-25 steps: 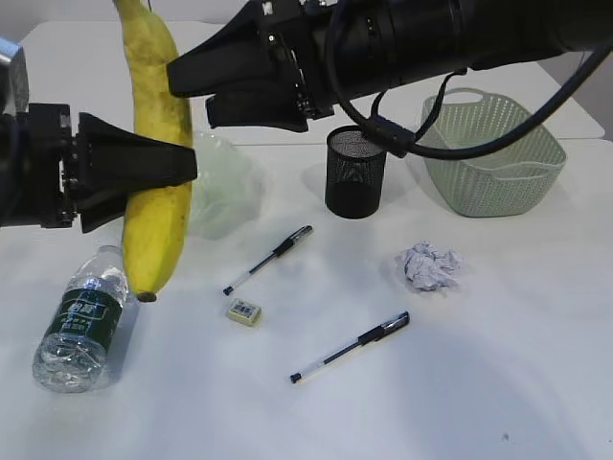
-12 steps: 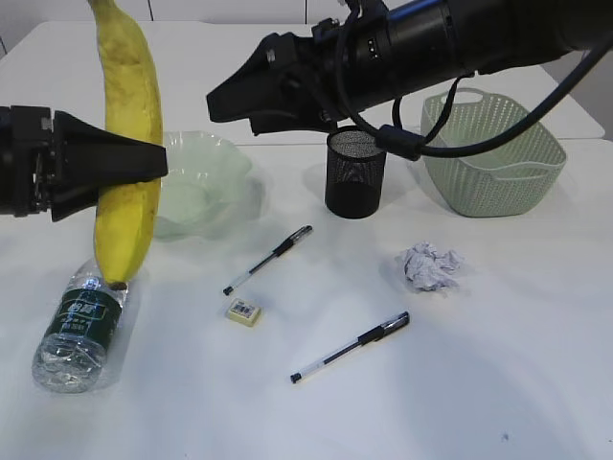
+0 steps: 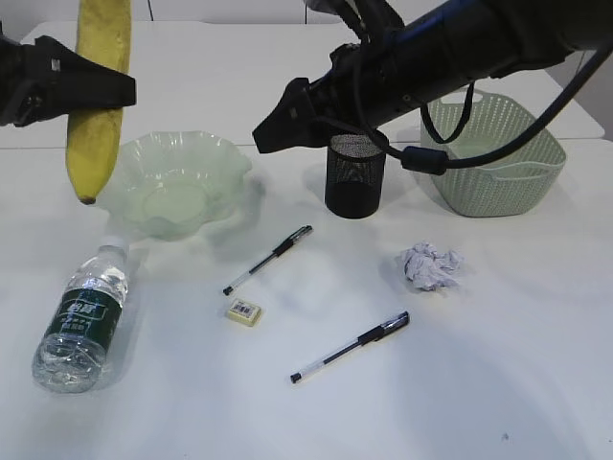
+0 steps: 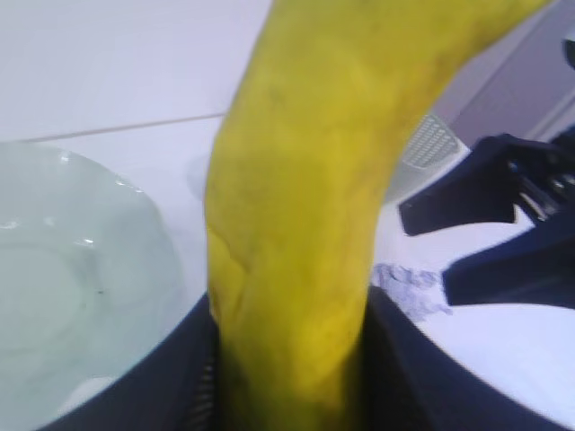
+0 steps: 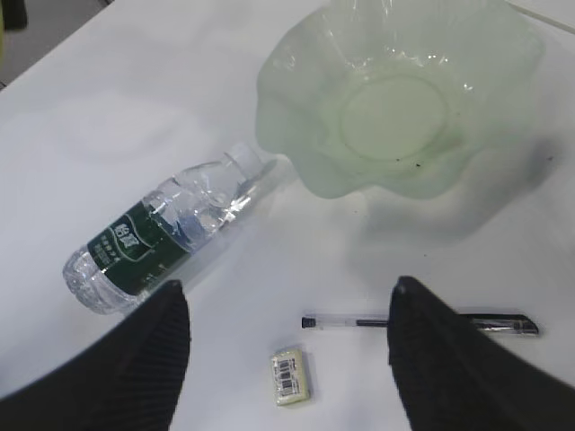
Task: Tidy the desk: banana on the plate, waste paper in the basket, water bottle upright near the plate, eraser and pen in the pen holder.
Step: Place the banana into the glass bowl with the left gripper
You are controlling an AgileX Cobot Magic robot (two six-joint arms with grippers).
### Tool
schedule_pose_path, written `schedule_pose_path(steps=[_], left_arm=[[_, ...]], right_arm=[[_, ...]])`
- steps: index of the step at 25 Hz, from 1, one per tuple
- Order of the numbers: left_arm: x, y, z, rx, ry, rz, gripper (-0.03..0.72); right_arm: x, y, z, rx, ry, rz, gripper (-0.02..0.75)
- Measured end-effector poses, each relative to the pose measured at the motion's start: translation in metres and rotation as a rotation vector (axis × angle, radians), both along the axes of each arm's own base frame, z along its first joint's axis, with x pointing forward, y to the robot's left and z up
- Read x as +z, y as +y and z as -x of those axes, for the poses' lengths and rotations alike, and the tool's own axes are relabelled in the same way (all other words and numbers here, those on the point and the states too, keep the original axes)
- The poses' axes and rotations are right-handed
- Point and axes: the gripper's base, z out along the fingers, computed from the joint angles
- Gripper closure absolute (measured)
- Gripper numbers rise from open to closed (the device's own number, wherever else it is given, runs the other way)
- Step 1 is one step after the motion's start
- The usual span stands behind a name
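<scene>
- The left gripper [image 3: 101,88] was clamped on the banana [image 3: 94,105], which hung upright with its long axis vertical and its tip down.
- The plate [image 3: 172,182] lay below the banana tip and off to the gripper's inner side, so by my reading the left arm was the nearer one.
- The right gripper [image 5: 287,314] hung with jaws apart, empty, above the eraser [image 5: 292,375] and a pen [image 5: 422,321].

Lab-like bench: bare white table [image 3: 536,383], staged desk items under robot arms
</scene>
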Motion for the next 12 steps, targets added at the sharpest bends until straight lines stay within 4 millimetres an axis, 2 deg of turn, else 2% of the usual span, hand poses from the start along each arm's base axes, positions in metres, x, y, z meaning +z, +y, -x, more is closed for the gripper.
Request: schedule_pose_path(steps=[12], left_arm=[[-0.016, 0.028, -0.031, 0.286, -0.057, -0.236, 0.400]], right_arm=[[-0.001, -0.003, -0.003, -0.019, -0.041, 0.041, 0.225]])
